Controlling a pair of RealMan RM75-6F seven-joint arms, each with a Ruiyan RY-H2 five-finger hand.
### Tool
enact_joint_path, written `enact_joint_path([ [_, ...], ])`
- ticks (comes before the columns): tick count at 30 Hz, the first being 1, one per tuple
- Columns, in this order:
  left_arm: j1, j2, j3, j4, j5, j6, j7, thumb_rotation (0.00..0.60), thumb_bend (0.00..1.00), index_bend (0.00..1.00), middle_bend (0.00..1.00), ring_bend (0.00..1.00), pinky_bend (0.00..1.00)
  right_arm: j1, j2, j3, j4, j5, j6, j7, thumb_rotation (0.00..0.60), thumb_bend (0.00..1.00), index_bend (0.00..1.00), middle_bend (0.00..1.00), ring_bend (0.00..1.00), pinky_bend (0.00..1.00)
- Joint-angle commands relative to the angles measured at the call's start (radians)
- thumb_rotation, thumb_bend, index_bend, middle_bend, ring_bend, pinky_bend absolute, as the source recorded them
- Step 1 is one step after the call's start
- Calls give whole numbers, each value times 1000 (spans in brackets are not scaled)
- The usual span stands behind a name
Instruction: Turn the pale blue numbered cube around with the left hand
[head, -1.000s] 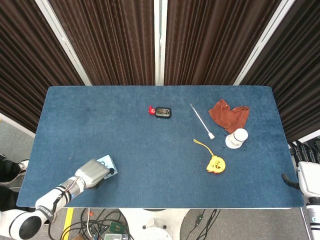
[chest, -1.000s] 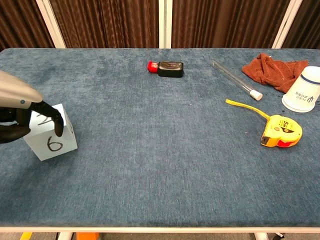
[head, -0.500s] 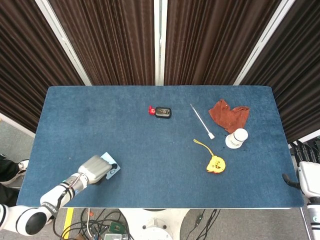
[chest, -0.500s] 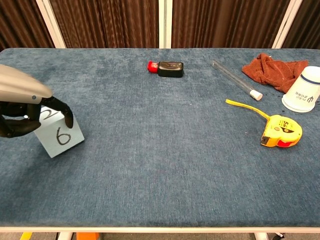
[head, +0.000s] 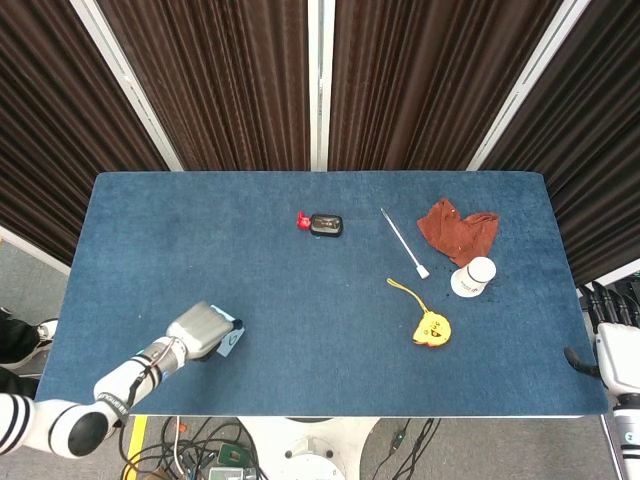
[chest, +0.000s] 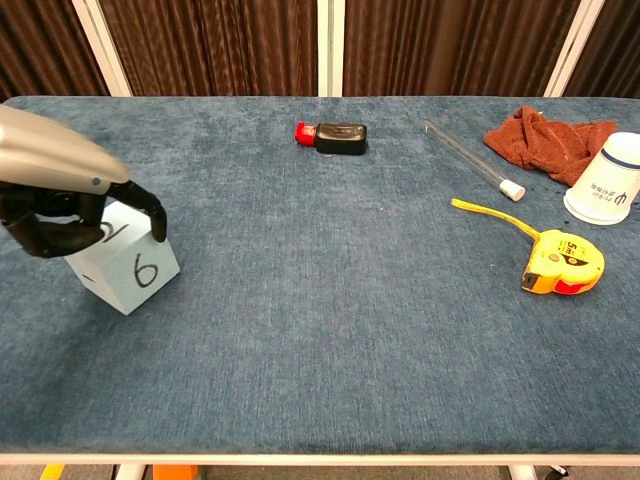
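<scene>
The cube (chest: 127, 271) has spun a bit since a moment ago. The side with the 6 used to face me flat. Now a corner points at me and the 6 looks off to the right. My left hand (chest: 62, 197) has slid a little to the right with it.

The cube sits on the blue bench (chest: 330, 340), near the front left. My left hand is on top of it. The dark fingers (chest: 146, 208) curl down over the top and the far side, so I am holding the cube. In the head view the hand (head: 197, 331) covers most of the cube (head: 229, 342).

I think the cube is light and hard, like a foam or card block. Its sides look smooth, so it could slip. The soft bench cloth may drag on it. I would keep hold of two sides across from each other and turn slowly.

Far off to the right are a yellow tape measure (chest: 562, 265) and a white cup (chest: 605, 185). I cannot see my right hand.
</scene>
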Motion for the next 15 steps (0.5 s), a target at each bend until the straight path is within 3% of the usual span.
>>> enact_joint_path([
  [1, -24, -16, -2, 28, -30, -18, 1, 600, 633, 191, 843, 902, 877, 0, 0, -1, 3, 2, -3, 2, 600, 176, 0, 0, 0, 0],
  [15, -96, -33, 28, 90, -122, -50, -11, 600, 635, 191, 844, 903, 877, 3, 0, -1, 4, 7, -10, 4, 600, 176, 0, 0, 0, 0],
])
